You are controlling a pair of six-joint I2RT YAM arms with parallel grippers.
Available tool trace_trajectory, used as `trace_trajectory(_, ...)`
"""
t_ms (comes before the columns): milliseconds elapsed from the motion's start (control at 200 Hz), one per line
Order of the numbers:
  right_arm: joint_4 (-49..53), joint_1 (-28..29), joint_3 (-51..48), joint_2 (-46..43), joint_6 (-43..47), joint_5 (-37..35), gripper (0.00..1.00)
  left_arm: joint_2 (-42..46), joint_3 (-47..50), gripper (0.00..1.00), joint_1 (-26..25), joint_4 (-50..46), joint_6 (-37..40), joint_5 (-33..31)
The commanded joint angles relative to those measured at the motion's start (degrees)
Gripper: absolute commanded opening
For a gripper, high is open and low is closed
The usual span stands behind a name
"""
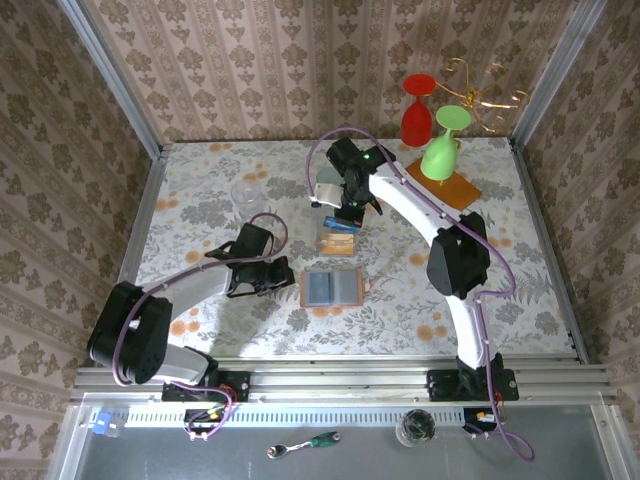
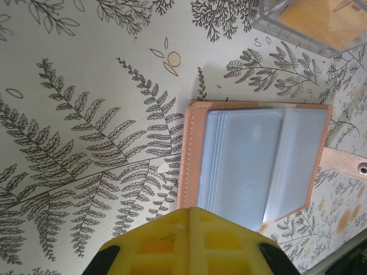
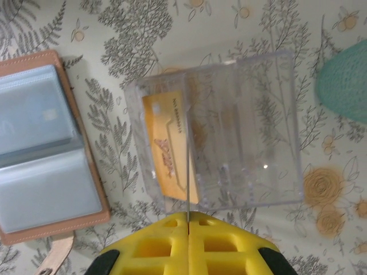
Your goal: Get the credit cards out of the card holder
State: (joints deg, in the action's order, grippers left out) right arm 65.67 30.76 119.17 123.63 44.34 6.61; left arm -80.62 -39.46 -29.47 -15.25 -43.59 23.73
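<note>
Top view: the open card holder (image 1: 330,288) lies at centre frame on the floral surface. The left hand (image 1: 280,278) sits just left of it. The right hand (image 1: 348,212) hovers above centre over a clear tray (image 1: 338,243), apparently pinching a blue card (image 1: 340,226).

Left wrist view: the left hand (image 2: 189,220), pressed together and empty, is at the bottom edge. The holder (image 2: 258,160) is at centre right.

Right wrist view: the right hand (image 3: 188,220) grips that card edge-on (image 3: 187,143) above the tray (image 3: 252,132), where an orange-gold card (image 3: 169,149) rests. The holder (image 3: 46,143) is at far left.

The cards look light, stiff and slick, so they are probably best pinched by an exposed edge.
</note>
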Motion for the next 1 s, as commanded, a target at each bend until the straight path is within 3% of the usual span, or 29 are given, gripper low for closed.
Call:
trace_trajectory(0,5.5,-0.6,5.6,3.3,2.5,1.4,0.00,-1.1,-2.8,0.05,0.7,-2.2,2.5,0.1)
trace_trajectory(225,8.7,-1.2,13.5,9.2,3.8,2.1,0.01,-2.6,-4.1,0.05,1.9,-3.6,4.3,0.7)
trace_trajectory(470,8.7,-1.4,13.9,11.8,4.4,2.5,0.02,-3.9,-4.3,0.05,2.9,-3.3,5.2,1.8)
trace_trajectory(625,7.2,-1.7,13.8,11.8,3.4,1.6,0.14,-5.3,-4.8,0.05,2.9,-3.0,5.7,2.5)
trace_trajectory(795,1.4,-2.0,11.1,8.8,0.9,-0.2,0.19,-6.0,-5.0,0.05,2.9,-2.4,6.0,2.8)
trace_trajectory(995,-4.5,-2.1,5.8,6.0,-1.4,-1.7,0.10,-6.9,-5.0,0.05,4.5,-1.1,5.5,3.5)
